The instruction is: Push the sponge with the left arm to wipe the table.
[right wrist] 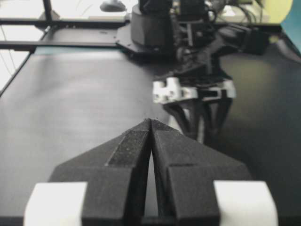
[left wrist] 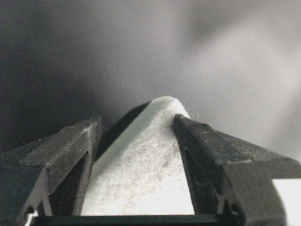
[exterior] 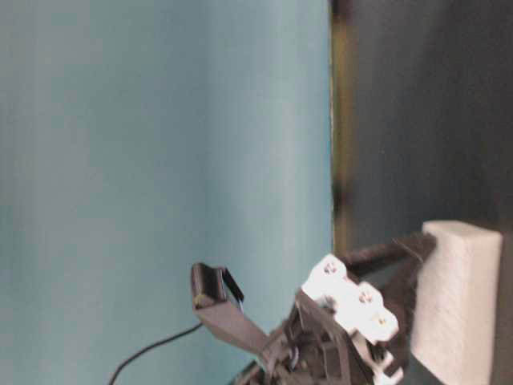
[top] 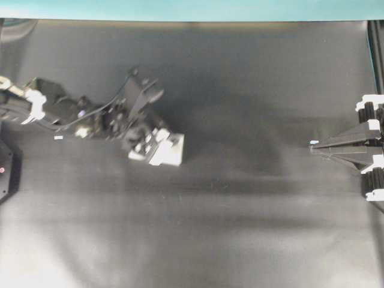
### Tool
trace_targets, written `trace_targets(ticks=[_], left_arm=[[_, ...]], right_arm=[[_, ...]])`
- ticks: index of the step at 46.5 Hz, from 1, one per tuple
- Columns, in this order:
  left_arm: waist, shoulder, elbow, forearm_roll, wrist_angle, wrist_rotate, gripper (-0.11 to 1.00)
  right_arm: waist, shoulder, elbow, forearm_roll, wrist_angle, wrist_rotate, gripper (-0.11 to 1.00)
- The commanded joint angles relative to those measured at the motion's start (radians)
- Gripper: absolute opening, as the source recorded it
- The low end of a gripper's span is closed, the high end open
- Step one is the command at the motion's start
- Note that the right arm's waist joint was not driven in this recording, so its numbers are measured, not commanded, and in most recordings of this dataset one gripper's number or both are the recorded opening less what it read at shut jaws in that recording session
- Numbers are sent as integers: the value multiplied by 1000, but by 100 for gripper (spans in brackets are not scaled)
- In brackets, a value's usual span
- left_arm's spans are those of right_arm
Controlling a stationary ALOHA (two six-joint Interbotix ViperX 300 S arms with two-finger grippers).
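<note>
The white sponge [top: 171,150] lies on the black table [top: 240,228], left of centre. My left gripper [top: 157,144] reaches it from the left and is shut on it. In the left wrist view the sponge [left wrist: 146,174] fills the space between the two black fingers, its corner poking past the gripper [left wrist: 137,118]. The table-level view shows the sponge [exterior: 455,301] with the fingers straddling it. My right gripper [top: 313,146] hovers at the far right, shut and empty; its tips [right wrist: 151,120] meet in the right wrist view.
A teal strip [top: 192,9] borders the table's far edge. A tiny white fleck [top: 58,138] lies near the left arm's base. The left arm [right wrist: 195,92] shows across the table in the right wrist view.
</note>
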Motion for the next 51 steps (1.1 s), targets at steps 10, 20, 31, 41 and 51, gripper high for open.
trace_targets(ticks=[10,20,31,41,51], left_arm=[[-135,-43,77,3,-28,-100,60],[-241,-60,110,5,-32,-195,60],[-351,-100,130,5,-28,-268,60],[-459,-123,149,3,-18,-310,60],[-509,-124,153,5,-18,-334,60]], right_arm=[[0,5,-6,2,-8,0,0],[0,5,-5,2,-5,3,0],[0,5,-5,2,-2,3,0],[0,5,-5,2,0,3,0],[0,5,-2,2,-2,3,0]])
